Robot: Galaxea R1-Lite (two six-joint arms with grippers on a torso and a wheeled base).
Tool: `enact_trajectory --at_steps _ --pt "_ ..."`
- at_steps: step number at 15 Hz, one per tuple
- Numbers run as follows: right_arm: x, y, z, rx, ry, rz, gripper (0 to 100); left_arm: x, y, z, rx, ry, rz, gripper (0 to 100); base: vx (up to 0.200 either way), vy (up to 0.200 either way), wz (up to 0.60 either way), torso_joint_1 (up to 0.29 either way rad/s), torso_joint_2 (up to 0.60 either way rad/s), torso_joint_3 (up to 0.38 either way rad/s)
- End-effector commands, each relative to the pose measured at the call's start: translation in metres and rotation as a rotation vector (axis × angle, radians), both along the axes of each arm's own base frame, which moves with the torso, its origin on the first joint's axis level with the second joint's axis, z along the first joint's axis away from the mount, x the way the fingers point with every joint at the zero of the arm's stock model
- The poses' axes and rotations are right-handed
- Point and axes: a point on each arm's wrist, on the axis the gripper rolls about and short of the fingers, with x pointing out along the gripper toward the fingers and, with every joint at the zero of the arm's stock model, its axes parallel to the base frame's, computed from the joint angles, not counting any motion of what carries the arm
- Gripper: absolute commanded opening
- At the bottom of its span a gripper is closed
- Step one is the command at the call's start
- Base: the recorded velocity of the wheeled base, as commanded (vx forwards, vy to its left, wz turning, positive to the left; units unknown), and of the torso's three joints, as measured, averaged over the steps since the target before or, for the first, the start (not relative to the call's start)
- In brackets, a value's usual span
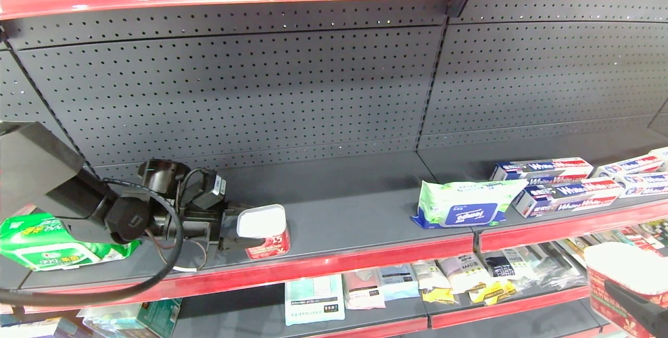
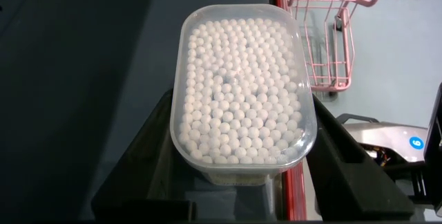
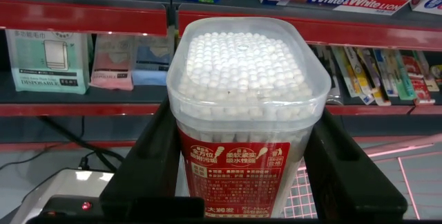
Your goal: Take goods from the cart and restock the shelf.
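- Cotton swab tub is standing upright near the front edge of the shelf
- Left pincer is clamping that tub, with a finger pressing on each side
- Right pincer is gripping a second swab tub the same way, low in front of the lower shelves
- Wipes pack and toothpaste boxes are lying farther right on the shelf

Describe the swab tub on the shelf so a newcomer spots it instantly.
Find the grey shelf board with the red front edge, below the pegboard back. Near its front edge, in the left gripper, stands the cotton swab tub: white top, red label. The green pack beside it is soft, and the twin tub in the right gripper is off the shelf.
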Motion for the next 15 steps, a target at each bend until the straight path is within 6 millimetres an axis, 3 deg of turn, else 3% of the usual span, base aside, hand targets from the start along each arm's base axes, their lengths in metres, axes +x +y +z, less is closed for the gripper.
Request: enact_trajectory --at_steps 1,15 --pt "-0.0002 -0.0001 0.0003 -0.001 -0.004 -0.002 0 0.0 -0.0006 0.0004 0.0 -0.003 -0.002 0 0.0 0.0 0.0 0.0 0.0 0.0" --pt "-0.0007 0.0 -0.0002 -0.008 -0.002 0.001 0 -0.0006 -0.0023 -0.0007 -0.006 -0.028 -0.026 0 0.0 0.0 0.0 0.0 0.0 0.0"
